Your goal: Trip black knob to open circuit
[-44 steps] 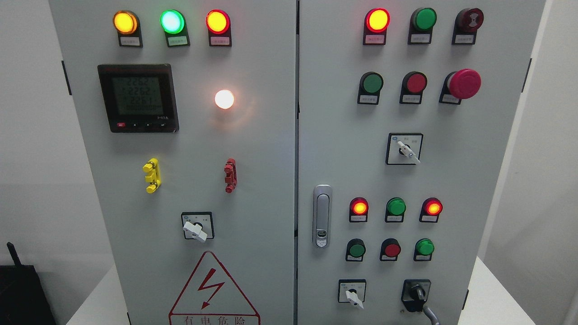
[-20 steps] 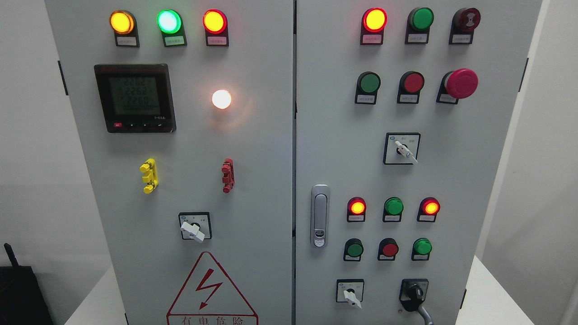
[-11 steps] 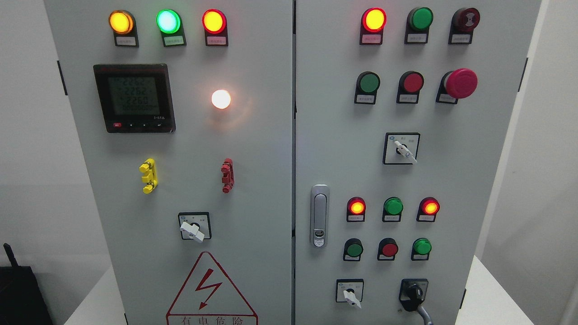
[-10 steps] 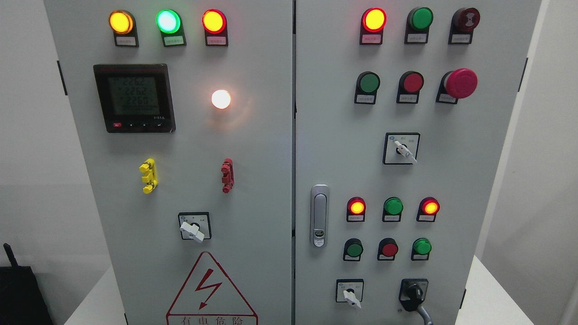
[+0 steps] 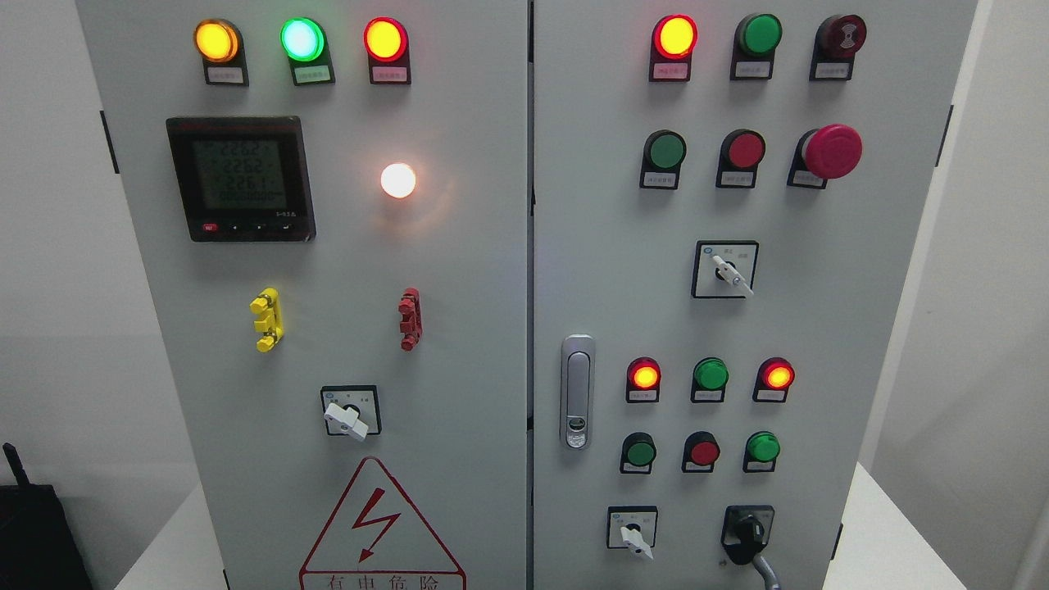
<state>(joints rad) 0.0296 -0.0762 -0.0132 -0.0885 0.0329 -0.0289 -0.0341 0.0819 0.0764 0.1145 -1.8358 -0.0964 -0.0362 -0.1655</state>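
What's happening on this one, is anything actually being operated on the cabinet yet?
Nothing is being handled yet. The head camera faces a grey two-door electrical cabinet, and neither robot hand is in the picture. The black knob sits at the lower right of the right door, untouched. Several indicator lamps are lit, including the white lamp, and the digital meter shows readings.

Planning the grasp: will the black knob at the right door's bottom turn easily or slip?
The black knob looks rigid, so it should twist, not flex. Its dark glossy surface might be slippery. It sticks out from the cabinet door, beside a grey cable, so finger room seems tight.
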